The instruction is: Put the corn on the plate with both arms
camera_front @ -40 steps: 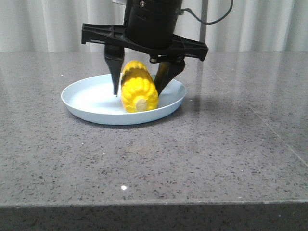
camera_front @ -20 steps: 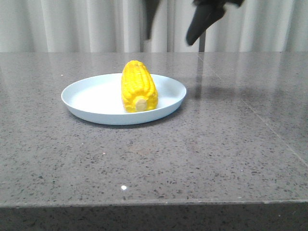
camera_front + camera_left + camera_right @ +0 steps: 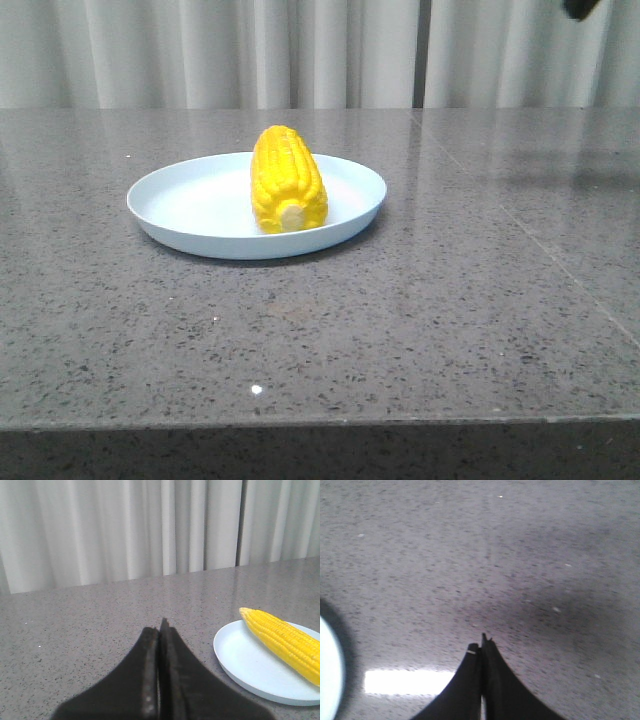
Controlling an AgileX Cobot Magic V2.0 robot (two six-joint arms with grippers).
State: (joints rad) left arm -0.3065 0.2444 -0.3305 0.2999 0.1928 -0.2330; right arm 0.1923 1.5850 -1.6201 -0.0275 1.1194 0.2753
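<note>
On the speckled grey stone table (image 3: 400, 330), the bright yellow corn cob (image 3: 287, 180) is left lying on the pale blue round plate (image 3: 180, 205), released since a second ago by the black right gripper (image 3: 481, 642), now withdrawn with fingers pressed together, as are the left gripper's (image 3: 159, 630), so placement is judged complete.

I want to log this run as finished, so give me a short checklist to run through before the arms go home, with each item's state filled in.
1. Corn lies on the plate: ok.
2. Corn inside the rim, not hanging over: ok.
3. Plate flat on the table: ok.
4. Left end effector shut, holding nothing, off to one side of the plate: ok.
5. Right end effector shut, empty, above bare table beside the plate's edge: ok.
6. Whether the corn is settled or could roll: settled.
</note>
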